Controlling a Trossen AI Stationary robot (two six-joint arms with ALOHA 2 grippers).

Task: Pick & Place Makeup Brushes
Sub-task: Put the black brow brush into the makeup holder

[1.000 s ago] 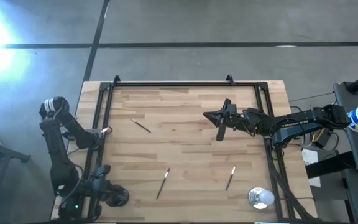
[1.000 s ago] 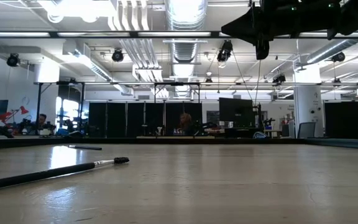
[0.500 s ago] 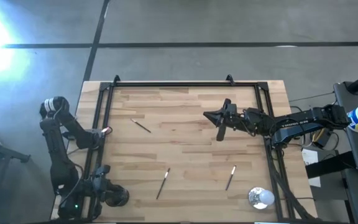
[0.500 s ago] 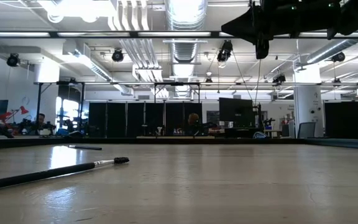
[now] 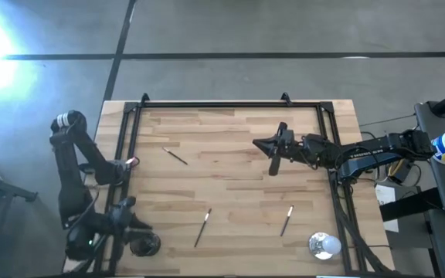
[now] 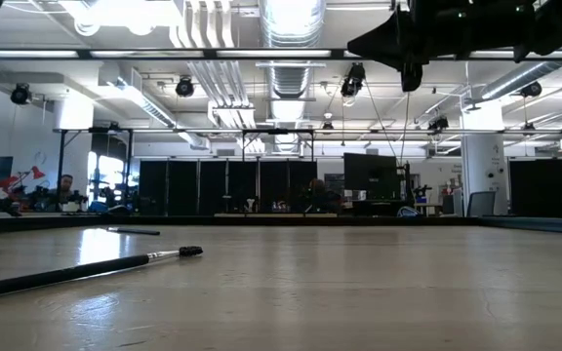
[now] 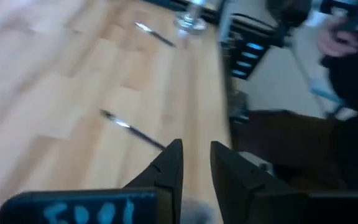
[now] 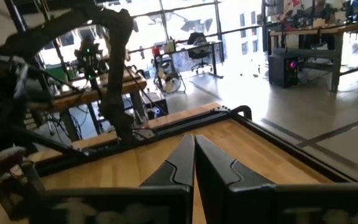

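Three makeup brushes lie flat on the wooden table, thin dark sticks with pale ends: one far left (image 5: pixel 175 156), one near the middle (image 5: pixel 202 228), one near right (image 5: pixel 287 220). The low view shows the nearest brush (image 6: pixel 76 273) and a farther one (image 6: pixel 133 231). My left gripper (image 5: pixel 150 244) is at the near left corner, pointing toward the table's right, slightly open (image 7: pixel 196 163) and empty, with a brush (image 7: pixel 132 129) ahead of it. My right gripper (image 5: pixel 256 143) hangs shut (image 8: pixel 194 149) and empty above the table's middle-right, high in the low view (image 6: pixel 411 80).
A round shiny silver-white object (image 5: pixel 324 245) stands at the near right corner, also seen in the left wrist view (image 7: pixel 191 22). A black frame rail (image 5: pixel 215 103) runs along the far edge and both sides. A blue-and-white bottle (image 7: pixel 337 37) shows beyond the table's right side.
My left arm has started moving: its elbow has swung toward the far edge and its wrist has shifted at the near left corner, and a dark part of it now shows at the low view's upper left. The brushes have stayed where they were.
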